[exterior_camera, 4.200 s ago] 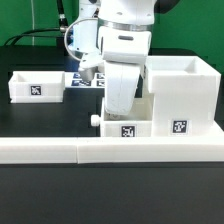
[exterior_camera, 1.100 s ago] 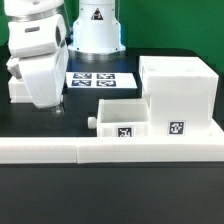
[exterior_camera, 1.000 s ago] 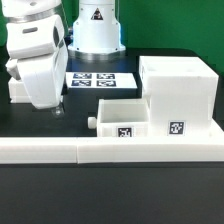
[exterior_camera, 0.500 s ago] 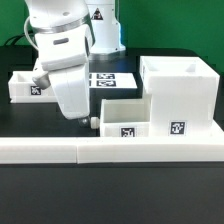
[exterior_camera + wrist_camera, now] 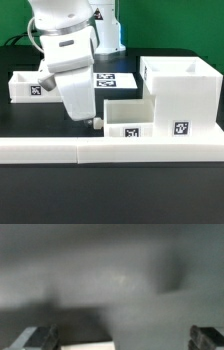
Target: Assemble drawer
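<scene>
The large white drawer housing (image 5: pixel 180 88) stands at the exterior view's right. A small white drawer box (image 5: pixel 128 117) with a tag on its front sits against the housing's left side. A second small white box (image 5: pixel 28 86) lies at the far left. My gripper (image 5: pixel 88 119) hangs low at the small drawer box's left end, where its knob shows just right of the fingers. The wrist view is blurred. It shows the gripper (image 5: pixel 124 339) with its fingers (image 5: pixel 40 338) wide apart, open, and a pale edge (image 5: pixel 85 345) low between them.
The marker board (image 5: pixel 112 80) lies behind the drawer box, by the robot's base. A long white wall (image 5: pixel 60 150) runs along the front of the black table, just in front of the drawer box and housing.
My arm has swung from over the left box toward the exterior view's right and come down at the small drawer box's left end. The drawer box and housing have moved slightly to the right in the last second.
</scene>
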`<state>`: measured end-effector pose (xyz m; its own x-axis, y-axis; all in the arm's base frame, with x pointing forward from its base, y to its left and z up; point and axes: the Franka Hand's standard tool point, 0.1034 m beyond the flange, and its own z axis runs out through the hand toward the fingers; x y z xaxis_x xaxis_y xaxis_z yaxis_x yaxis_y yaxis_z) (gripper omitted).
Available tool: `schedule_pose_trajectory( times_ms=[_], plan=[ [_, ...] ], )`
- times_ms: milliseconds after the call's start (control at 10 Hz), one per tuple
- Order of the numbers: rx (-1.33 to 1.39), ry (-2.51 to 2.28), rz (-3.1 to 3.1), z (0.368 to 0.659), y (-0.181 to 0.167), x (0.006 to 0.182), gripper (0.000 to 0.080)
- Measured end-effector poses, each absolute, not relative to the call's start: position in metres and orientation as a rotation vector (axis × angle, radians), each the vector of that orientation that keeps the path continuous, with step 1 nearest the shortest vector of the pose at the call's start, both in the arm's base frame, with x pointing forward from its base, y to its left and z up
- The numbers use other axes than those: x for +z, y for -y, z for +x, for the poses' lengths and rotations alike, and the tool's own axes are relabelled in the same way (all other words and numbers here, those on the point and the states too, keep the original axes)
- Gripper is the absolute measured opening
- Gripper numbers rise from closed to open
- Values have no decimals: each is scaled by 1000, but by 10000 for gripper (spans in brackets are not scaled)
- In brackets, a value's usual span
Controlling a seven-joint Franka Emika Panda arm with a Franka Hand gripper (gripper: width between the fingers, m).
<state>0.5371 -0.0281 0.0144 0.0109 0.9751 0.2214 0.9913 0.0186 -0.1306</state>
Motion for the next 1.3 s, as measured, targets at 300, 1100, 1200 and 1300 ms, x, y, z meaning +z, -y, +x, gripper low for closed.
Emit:
schedule_pose_trajectory(
  times_ms=[300, 1100, 1200, 1300],
  plan=[
    [-96, 2034, -2038, 538, 10, 15, 649],
    [-73, 1962, -2110, 536, 7, 11, 649],
    [-62, 1948, -2127, 536, 6, 11, 649],
    [-53, 1938, -2141, 536, 6, 11, 649]
  ],
)
